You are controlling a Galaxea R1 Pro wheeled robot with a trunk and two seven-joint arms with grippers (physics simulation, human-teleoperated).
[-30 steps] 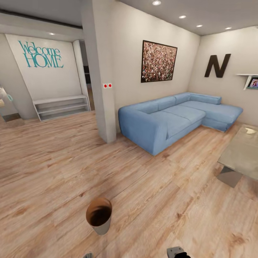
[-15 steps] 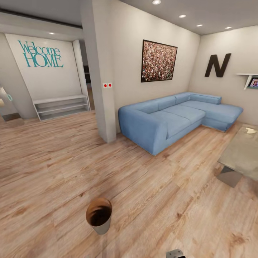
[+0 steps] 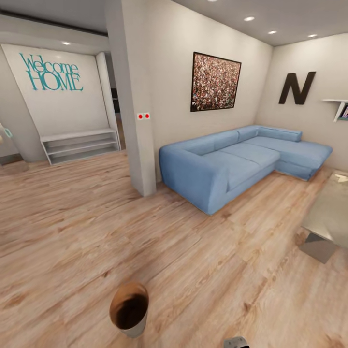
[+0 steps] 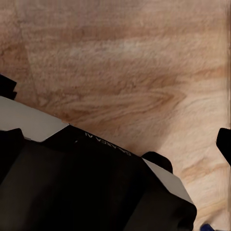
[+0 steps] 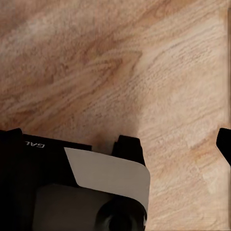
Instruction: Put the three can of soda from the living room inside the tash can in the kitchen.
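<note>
The trash can [image 3: 128, 309], a coppery-brown tapered bin with a dark inside, stands on the light wood floor near the bottom of the head view, just ahead of me. The soda cans are out of view. A grey part of my right arm [image 3: 236, 342] pokes in at the bottom edge. In the left wrist view a dark fingertip [image 4: 224, 144] shows at the picture's edge over bare planks, beside my own dark body [image 4: 86, 183]. The right wrist view has a similar fingertip [image 5: 224, 143] over the floor. Nothing is seen held by either gripper.
A blue L-shaped sofa [image 3: 232, 162] lies ahead to the right along the wall. The low grey table [image 3: 333, 208] is at the right edge. A white pillar [image 3: 137, 121] stands ahead, left of the sofa, with a low shelf unit [image 3: 79, 144] behind it to the left.
The whole head picture has shifted a little, so the camera has moved; the bin now sits lower in the picture and the table is nearer the right edge. No thing has moved by itself.
</note>
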